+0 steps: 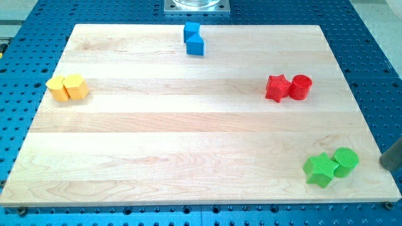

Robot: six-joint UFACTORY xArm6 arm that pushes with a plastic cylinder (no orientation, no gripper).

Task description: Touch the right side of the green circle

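Observation:
The green circle (346,161) sits near the board's bottom right corner, touching the green star (321,169) on its left. A dark rod enters at the view's right edge; my tip (382,164) is to the right of the green circle, apart from it by a small gap, just off the board's right edge.
A red star (277,87) and a red circle (301,86) sit together at the right middle. Two blue blocks (194,37) sit at the top centre. Two yellow blocks (67,88) sit at the left. The wooden board (188,138) lies on a blue perforated table.

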